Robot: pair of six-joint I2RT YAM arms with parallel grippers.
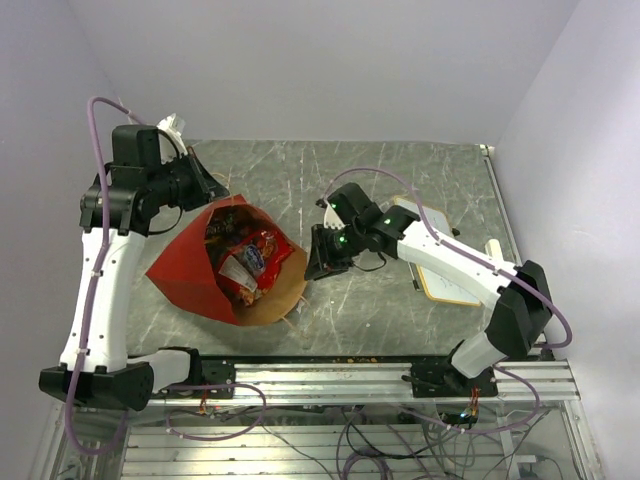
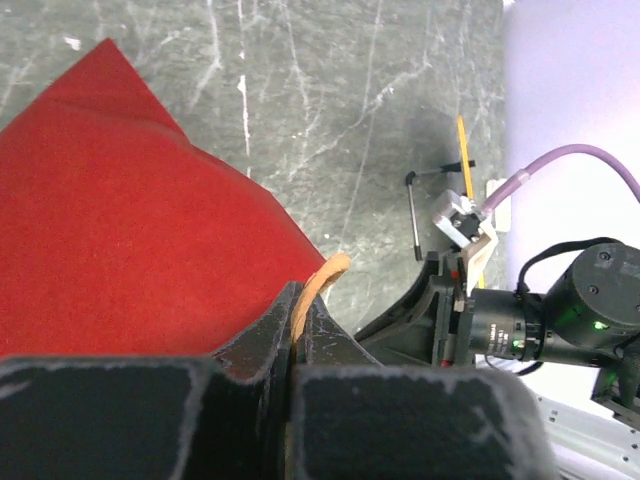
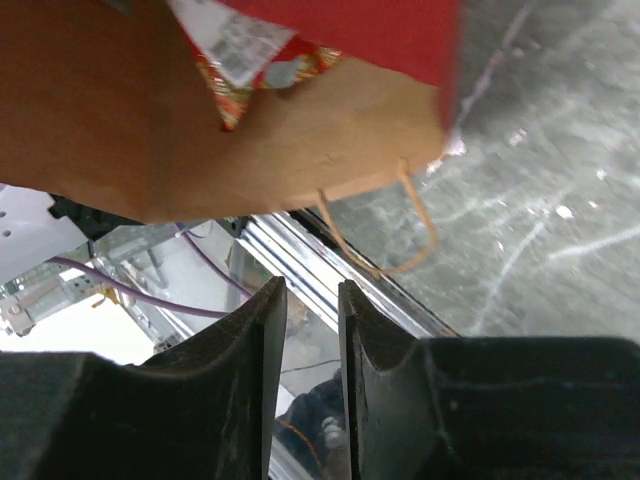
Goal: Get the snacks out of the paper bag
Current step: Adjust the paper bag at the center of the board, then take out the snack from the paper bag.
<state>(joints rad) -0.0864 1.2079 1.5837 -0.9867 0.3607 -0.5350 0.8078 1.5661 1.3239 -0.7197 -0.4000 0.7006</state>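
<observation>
We see a grey table (image 1: 420, 170) with white streaks. A big red paper bag (image 1: 185, 275) rests on its left side, its mouth open. A white board (image 1: 447, 288) stands upright on the right side.

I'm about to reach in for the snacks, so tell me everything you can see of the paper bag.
The paper bag is red outside, brown kraft inside, with thin tan string handles. It lies tipped on the table, mouth gaping toward the right arm, snacks showing inside. The left gripper has its fingers shut on one handle at the far rim. The other handle hangs loose at the near rim, close to the right gripper, not visibly touching it.
</observation>
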